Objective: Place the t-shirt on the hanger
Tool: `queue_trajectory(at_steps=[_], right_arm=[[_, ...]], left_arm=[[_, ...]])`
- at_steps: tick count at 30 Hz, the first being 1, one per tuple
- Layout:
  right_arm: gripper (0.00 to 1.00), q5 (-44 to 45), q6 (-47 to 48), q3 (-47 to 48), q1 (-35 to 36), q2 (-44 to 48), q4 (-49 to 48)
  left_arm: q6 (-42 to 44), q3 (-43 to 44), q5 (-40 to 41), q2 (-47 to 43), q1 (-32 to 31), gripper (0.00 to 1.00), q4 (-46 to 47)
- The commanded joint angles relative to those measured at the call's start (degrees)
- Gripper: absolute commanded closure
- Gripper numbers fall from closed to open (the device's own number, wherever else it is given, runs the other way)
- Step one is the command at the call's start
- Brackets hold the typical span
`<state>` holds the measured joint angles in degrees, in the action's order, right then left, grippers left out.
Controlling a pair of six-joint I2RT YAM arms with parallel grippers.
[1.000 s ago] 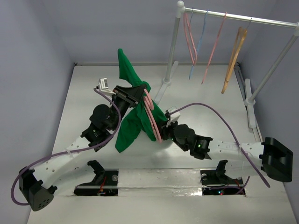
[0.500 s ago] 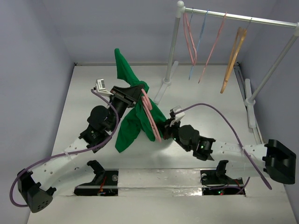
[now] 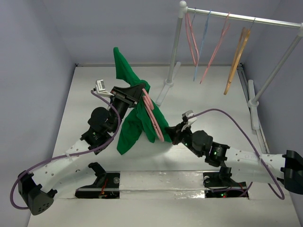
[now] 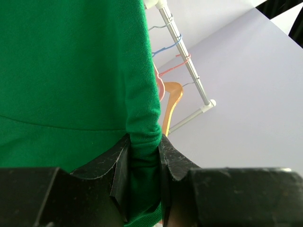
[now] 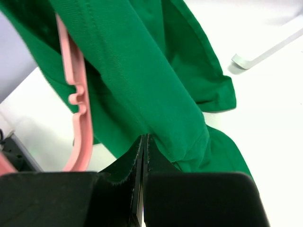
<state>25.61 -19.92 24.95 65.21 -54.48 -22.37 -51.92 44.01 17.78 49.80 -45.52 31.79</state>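
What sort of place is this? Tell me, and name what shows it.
Likely a robot test cell, not a home: plain walls, a white table, a small clothes rail.

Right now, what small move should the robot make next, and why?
Probably the right gripper opens and reaches to grip the t-shirt's edge, to draw it over the hanger, whose arm lies bare outside the cloth while the left gripper holds the shirt up.

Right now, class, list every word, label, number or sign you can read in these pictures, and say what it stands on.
No text can be read in any view.
The small white tag on the left arm: dark marks, too small to read.
The emerald-green fabric t-shirt and the salmon-pink plastic hanger: no print showing.
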Motion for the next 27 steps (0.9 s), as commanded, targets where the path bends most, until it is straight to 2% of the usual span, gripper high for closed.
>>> queue_trajectory(at_steps=[1,4,5,7,8,9,18,21,23,27], right_arm=[[1.0,-2.1,0.1,2.5,-0.3,1.2,1.8],[0.98,-0.6,1.2,4.3,0.2,-0.6,3.5],[0.82,0.1,2.4,5.4,0.2,-1.5,3.4],[0.69,0.1,3.4,6.4,0.2,-2.1,2.9],[0.6,0.3,4.4,7.0,0.2,-2.4,2.4],[0.57,0.5,5.0,8.1,0.2,-3.1,2.2],[0.49,2.3,9.5,13.5,0.2,-11.4,-0.3],[0.49,2.7,10.4,14.9,0.2,-14.9,-1.1],[0.57,2.4,10.4,15.0,0.2,-16.0,-3.0],[0.86,3.8,9.8,14.5,0.2,-16.5,-5.1]], left_arm=[[0.8,3.7,0.4,-0.8,0.3,1.0,6.7],[0.2,4.8,-1.5,0.1,0.3,1.0,7.7],[0.1,4.8,-1.8,0.4,0.3,1.0,7.8],[-0.2,4.5,-2.0,0.6,0.3,1.0,7.8],[-0.4,4.3,-2.0,0.6,0.3,1.0,7.7],[-0.4,4.2,-2.0,0.6,0.3,1.0,7.4],[-0.5,3.5,-2.0,-0.7,0.3,1.0,6.5],[-0.5,3.9,-2.3,-0.8,0.3,1.0,6.1],[-0.5,4.1,-2.6,-0.9,0.3,1.0,5.9],[-0.6,4.0,-2.6,-1.4,0.3,1.0,5.6]])
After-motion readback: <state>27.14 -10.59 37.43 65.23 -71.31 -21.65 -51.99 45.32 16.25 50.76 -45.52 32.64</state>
